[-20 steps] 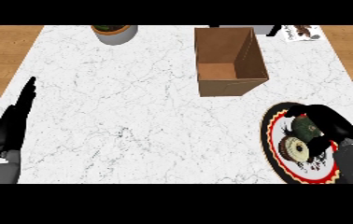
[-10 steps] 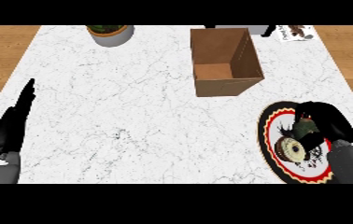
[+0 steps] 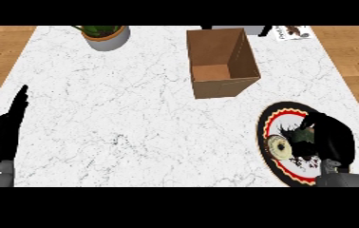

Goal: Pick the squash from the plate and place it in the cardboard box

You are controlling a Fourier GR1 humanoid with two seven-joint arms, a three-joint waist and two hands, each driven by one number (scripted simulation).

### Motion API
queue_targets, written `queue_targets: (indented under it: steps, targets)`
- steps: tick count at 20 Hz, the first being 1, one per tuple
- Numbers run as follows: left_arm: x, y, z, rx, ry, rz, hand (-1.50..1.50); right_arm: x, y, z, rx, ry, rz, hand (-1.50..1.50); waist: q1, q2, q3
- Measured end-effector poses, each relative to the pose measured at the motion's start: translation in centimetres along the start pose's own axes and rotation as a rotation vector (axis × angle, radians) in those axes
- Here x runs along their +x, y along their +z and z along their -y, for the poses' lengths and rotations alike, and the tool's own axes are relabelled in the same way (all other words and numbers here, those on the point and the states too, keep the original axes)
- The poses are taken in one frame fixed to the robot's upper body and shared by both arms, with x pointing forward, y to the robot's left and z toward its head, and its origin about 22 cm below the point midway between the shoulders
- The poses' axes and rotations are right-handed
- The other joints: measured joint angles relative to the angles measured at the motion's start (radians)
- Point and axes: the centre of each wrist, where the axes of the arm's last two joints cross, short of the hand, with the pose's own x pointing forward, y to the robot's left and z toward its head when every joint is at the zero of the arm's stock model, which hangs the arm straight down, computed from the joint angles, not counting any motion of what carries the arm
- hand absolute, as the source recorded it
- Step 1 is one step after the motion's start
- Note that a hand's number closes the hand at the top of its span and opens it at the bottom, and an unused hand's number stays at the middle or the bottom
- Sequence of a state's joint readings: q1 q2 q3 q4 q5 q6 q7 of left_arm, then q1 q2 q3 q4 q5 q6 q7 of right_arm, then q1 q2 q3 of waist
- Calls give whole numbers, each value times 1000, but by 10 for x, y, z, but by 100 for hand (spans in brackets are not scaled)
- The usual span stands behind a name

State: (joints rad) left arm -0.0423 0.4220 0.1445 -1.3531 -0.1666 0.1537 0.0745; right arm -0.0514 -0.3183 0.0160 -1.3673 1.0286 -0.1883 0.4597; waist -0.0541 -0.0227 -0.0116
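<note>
Head view: the right hand sits over the plate at the counter's right edge, fingers curled round the squash — dark green, partly hidden, on the plate beside a pale round piece. The box stands open and upright, well apart toward the far side. The left hand rests at the left edge, fingers straight. A potted plant stands far left.

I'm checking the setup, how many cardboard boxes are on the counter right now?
1. The cardboard box stands open toward the counter's far side, right of centre, beyond the plate. No other box shows in this view.
</note>
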Motion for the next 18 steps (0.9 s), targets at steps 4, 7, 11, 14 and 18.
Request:
queue_targets:
  steps: [4,7,11,14,18]
  targets:
    - [-1,1,4,-5,0,6,0,32,27,36,-177,-14,26,150,3,3,4]
    - [3,-2,5,-14,3,16,0,54,54,60,-273,-21,75,150,17,9,6]
    - [1,-7,11,-25,7,28,0,87,79,94,-322,-50,127,150,36,16,8]
    - [8,-10,16,-35,9,34,0,113,84,113,-326,-103,156,150,47,19,10]
    - [13,-6,18,-47,11,46,0,149,73,126,-320,-202,180,150,61,22,11]
